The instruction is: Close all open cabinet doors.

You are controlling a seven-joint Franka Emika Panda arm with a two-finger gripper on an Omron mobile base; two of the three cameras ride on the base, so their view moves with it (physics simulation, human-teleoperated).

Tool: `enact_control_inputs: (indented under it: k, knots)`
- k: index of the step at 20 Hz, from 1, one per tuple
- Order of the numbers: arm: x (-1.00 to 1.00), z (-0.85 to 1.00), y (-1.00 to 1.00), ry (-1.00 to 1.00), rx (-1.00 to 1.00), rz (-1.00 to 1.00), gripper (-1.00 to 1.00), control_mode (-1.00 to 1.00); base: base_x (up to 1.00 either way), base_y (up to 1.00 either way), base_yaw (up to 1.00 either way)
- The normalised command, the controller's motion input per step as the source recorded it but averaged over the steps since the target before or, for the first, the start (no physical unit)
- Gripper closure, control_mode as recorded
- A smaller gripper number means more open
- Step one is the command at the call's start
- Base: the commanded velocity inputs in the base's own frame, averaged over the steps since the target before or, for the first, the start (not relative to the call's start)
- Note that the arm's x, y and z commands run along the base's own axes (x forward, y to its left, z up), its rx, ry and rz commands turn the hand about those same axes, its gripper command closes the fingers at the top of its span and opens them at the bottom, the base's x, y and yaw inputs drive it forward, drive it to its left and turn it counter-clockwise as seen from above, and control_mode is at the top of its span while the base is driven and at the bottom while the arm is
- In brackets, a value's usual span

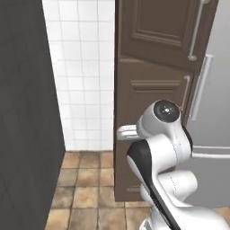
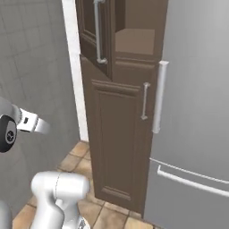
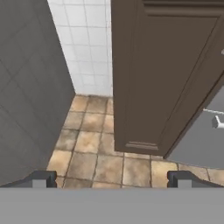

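A tall dark brown cabinet stands between a white tiled wall and the grey refrigerator. Its upper cabinet door (image 2: 96,36) hangs open, swung out to the left, with a long silver handle (image 2: 97,31) and a bare shelf (image 2: 134,41) showing behind it. The same upper door (image 1: 157,27) sits askew above the lower one. The lower cabinet door (image 2: 118,138) (image 1: 152,112) (image 3: 166,78) lies flush, handle (image 2: 144,100) on its right edge. My gripper (image 3: 111,180) is open and holds nothing, low in front of the lower door and apart from it, above the floor.
The grey refrigerator (image 2: 197,89) with its vertical bar handle (image 2: 159,96) stands right of the cabinet. A dark grey wall (image 1: 24,112) closes the left side. White tiles (image 1: 85,67) back the corner. Brown floor tiles (image 3: 92,148) lie below.
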Motion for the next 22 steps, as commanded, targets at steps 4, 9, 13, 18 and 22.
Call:
enact_control_inputs:
  k: [4, 9, 13, 18, 22]
  knots:
    - [0.0, 0.0, 0.0, 0.0, 0.0, 0.0, -1.0, 1.0, -0.01, 0.0, -0.57]
    - [0.0, 0.0, 0.0, 0.0, 0.0, 0.0, -1.0, 1.0, 0.05, 0.0, -0.5]
    - [0.0, 0.0, 0.0, 0.0, 0.0, 0.0, -1.0, 1.0, 0.11, 0.0, -0.23]
    - [0.0, 0.0, 0.0, 0.0, 0.0, 0.0, -1.0, 1.0, 0.06, 0.02, -0.01]
    - [0.0, 0.0, 0.0, 0.0, 0.0, 0.0, -1.0, 1.0, 0.4, 0.2, -0.12]
